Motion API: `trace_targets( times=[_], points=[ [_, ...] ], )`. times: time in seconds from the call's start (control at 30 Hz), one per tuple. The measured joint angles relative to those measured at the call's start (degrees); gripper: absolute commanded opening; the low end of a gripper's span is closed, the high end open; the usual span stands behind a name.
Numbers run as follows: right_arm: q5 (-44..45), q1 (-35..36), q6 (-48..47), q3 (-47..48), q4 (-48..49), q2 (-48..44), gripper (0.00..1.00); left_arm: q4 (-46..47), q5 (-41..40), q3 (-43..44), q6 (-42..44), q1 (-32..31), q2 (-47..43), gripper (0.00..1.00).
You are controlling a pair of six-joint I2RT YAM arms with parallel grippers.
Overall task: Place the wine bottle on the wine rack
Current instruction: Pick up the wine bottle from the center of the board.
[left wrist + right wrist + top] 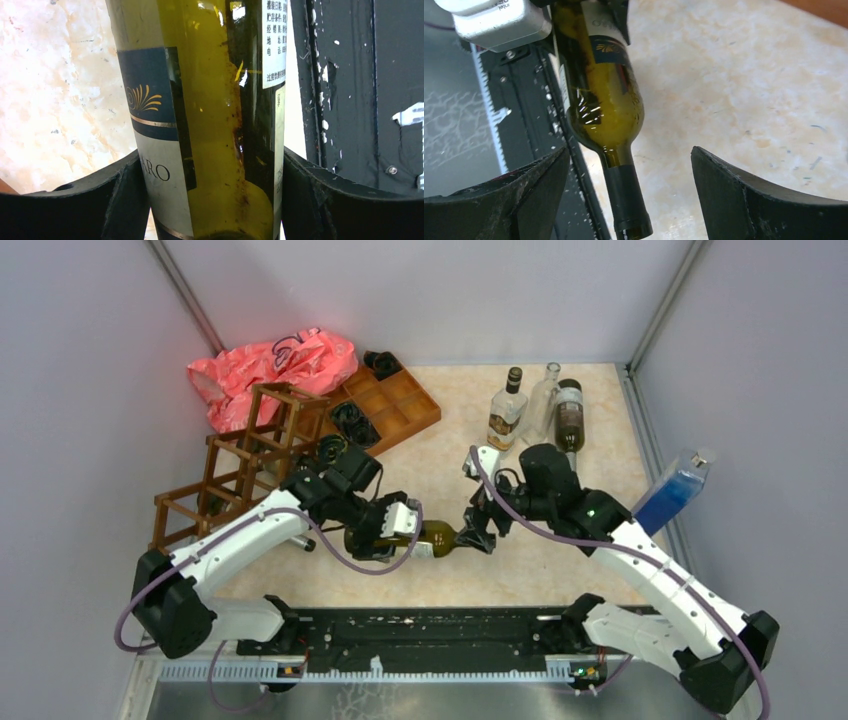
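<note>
The wine bottle point(437, 537) is olive-green glass with a white and navy label and is held on its side above the table's front part, neck pointing right. My left gripper point(388, 530) is shut on its body; in the left wrist view both fingers point(125, 200) press the bottle point(215, 100). My right gripper point(482, 530) is open, its fingers standing apart on either side of the black-capped neck point(626, 195) without touching it. The dark brown wine rack point(243, 462) stands at the left, behind my left arm.
An orange-brown compartmented tray point(398, 403) and a pink plastic bag point(270, 365) lie behind the rack. Three bottles point(507, 410) are at the back right. A blue bottle point(672, 492) leans at the right wall. The black base rail point(430, 632) runs along the near edge.
</note>
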Motion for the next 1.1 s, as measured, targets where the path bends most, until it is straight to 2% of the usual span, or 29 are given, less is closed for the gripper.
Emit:
trace_targets(
  times=[0.1, 0.3, 0.63, 0.73, 0.97, 1.1],
  points=[
    [-2.9, 1.2, -1.7, 0.0, -2.8, 0.9, 0.87, -0.8, -2.1, 0.0, 1.6, -1.7, 0.0, 0.0],
    [-5.5, 6.0, -3.0, 0.4, -6.5, 4.3, 0.76, -1.2, -5.4, 0.0, 3.7, -2.7, -0.3, 0.0],
    [-1.8, 7.1, -2.0, 0.3, -7.2, 8.9, 0.74, -1.3, -6.2, 0.1, 5.2, -4.2, -0.9, 0.0],
    [-1.1, 7.1, -1.6, 0.2, -7.1, 9.9, 0.68, -1.3, -6.2, 0.1, 5.5, -4.3, -1.2, 0.0],
    [-0.6, 9.1, -1.4, -0.1, -6.7, 10.9, 0.61, -1.2, -6.3, 0.1, 5.9, -4.6, -1.7, 0.0],
    [-0.3, 10.7, -1.4, -0.5, -6.8, 12.0, 0.53, -1.1, -6.7, 0.1, 6.1, -4.6, -1.9, 0.0]
  ],
)
